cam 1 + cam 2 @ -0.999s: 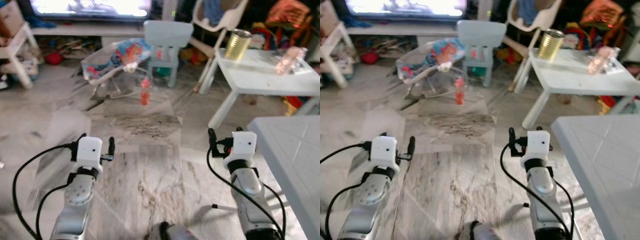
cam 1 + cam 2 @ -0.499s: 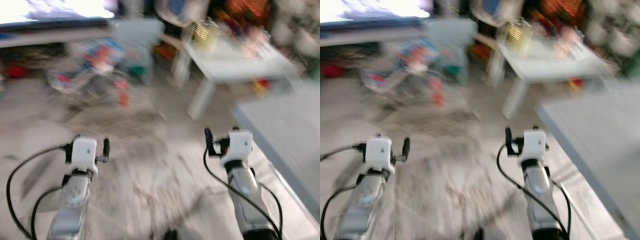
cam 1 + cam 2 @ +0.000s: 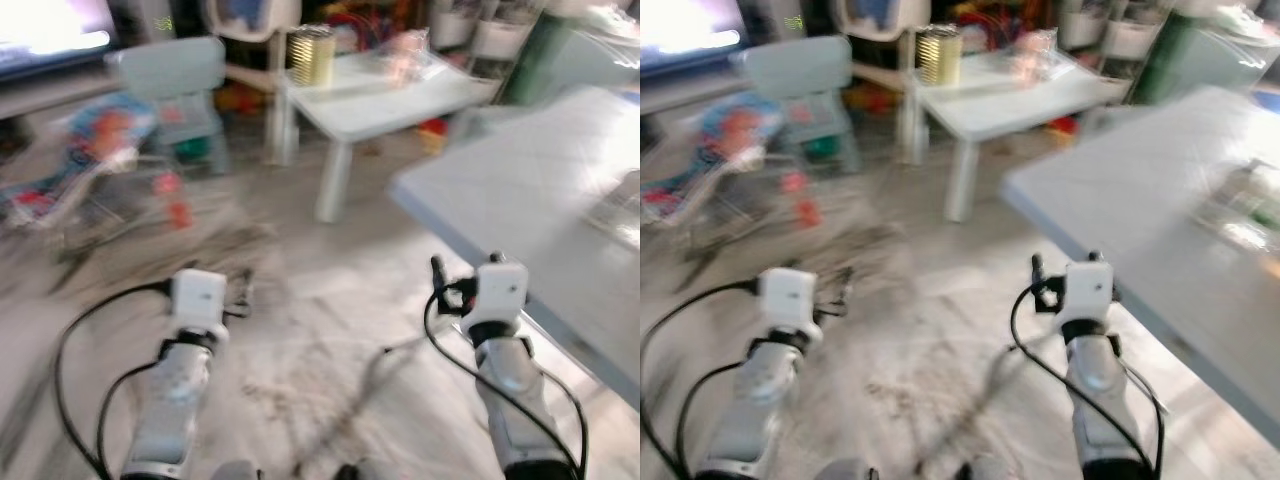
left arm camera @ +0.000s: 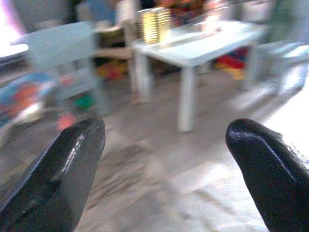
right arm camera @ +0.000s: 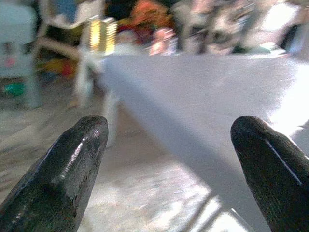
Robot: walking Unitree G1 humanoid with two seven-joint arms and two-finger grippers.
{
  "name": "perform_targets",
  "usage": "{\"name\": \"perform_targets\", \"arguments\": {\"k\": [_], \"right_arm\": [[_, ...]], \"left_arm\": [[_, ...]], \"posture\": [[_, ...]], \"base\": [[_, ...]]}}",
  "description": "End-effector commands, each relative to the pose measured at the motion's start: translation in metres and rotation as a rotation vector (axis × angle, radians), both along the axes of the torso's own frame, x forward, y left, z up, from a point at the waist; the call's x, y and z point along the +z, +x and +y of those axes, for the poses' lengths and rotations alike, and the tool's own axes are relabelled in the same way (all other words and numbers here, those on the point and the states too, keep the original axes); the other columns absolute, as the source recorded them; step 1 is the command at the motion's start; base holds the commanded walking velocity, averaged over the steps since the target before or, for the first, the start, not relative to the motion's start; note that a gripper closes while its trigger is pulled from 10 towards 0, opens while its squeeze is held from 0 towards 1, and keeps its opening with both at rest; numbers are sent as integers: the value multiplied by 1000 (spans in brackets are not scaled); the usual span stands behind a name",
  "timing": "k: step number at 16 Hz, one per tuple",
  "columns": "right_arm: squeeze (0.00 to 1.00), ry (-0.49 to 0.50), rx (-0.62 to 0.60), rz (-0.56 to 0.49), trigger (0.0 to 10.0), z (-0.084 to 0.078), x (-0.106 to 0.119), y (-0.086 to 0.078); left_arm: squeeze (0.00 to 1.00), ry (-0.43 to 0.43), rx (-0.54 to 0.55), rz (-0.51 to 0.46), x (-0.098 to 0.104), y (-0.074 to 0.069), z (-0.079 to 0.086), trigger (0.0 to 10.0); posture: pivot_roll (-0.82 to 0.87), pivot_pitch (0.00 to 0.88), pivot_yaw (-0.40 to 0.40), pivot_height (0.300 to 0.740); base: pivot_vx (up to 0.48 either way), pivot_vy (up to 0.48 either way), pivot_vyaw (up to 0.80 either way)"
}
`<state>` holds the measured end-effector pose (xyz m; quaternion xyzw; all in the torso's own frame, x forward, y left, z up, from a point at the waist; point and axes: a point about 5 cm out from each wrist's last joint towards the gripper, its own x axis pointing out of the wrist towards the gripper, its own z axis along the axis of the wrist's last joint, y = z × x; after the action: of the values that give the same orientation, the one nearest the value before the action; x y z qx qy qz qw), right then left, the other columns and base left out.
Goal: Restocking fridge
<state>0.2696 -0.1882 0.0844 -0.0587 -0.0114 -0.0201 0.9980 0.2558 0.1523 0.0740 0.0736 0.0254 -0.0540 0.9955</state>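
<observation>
Gold ribbed can (image 3: 311, 55) stands upright on the small white desk (image 3: 400, 95) at the far side of the room, near that desk's left back corner. Just right of it on the same desk, a clear wrapped packet (image 3: 405, 52) with something pinkish inside; too blurred to say what. No fridge to be made out.

Head views soft with blur. Large pale desk (image 3: 540, 200) closer in, on the robot's right, its near corner reaching toward the right arm. Something pale lies at its far right edge, too blurred to identify.

Left of the small desk: a light blue child's chair (image 3: 180, 85); further left, a colourful baby bouncer (image 3: 75, 150) on the floor, and a small red object (image 3: 178, 212) on the floor in front of it. Bright screen (image 3: 50, 30) at the far left back. Floor (image 3: 320, 330) is grey-veined marble.

Left tool (image 4: 164, 164): fingers apart, nothing between them, held at about table height over the floor, pointing toward the small desk and the can. Right tool (image 5: 169, 169): fingers apart, nothing between them, beside the edge of the large desk, well apart from the can. Black cables loop off both silver forearms.
</observation>
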Motion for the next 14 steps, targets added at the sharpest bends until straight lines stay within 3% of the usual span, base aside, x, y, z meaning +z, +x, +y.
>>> {"name": "perform_targets", "arguments": {"k": [1,9,14], "right_arm": [[0,11,2,-23,10000,4,4,1],[0,-6,16,-51,10000,7,8,0],[0,-14,22,-59,10000,8,9,1]], "left_arm": [[0,-6,-2,0,1,-2,6,10000],[0,-28,-26,-15,5,1,2,10000],[0,-32,-40,-27,7,4,1,10000]], "posture": [[58,58,-26,740],[51,61,-22,740],[55,57,-24,740]], "base": [[0,0,-800],[0,0,-800],[98,0,-81]]}}
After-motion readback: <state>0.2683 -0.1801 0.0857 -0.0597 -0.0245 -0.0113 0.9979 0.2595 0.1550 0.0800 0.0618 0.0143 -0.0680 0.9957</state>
